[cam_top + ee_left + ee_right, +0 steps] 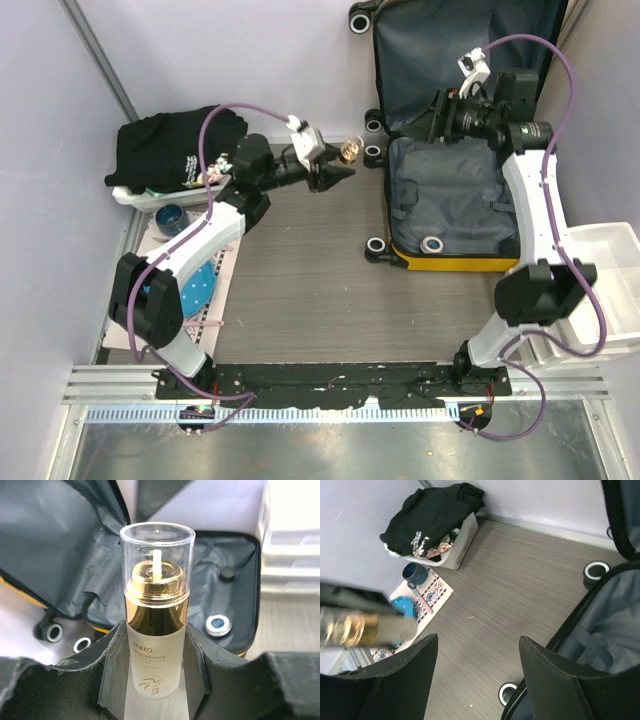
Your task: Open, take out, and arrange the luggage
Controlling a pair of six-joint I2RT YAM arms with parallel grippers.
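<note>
A: Where is the luggage [450, 200]?

B: At the back right of the bench [300, 280], lying open, one half toward the rear wall and the other nearer us. Its left edge carries black wheels; the bins [610, 260] stand close on its right.

A: Any open room?

B: A broad bare strip of bench runs between the luggage and the basket [135, 195] at the left wall.

A: How does it look?

B: A yellow shell shows along the near edge, with a black zip band and crumpled dark grey lining. A small round disc [433, 243] lies in the nearer half.

A: The tools?

B: The left tool [155, 632] pinches a bottle [155, 665] above the bare strip, just left of the wheels. It has frosted glass, a gold collar and a clear round cap. The right tool [477, 645] is spread wide with nothing between its fingers, over the luggage.

A: And by the basket?

B: Black cloth is heaped in it, and a blue mug [170, 215] sits on a patterned mat [437, 590] beside it.
</note>
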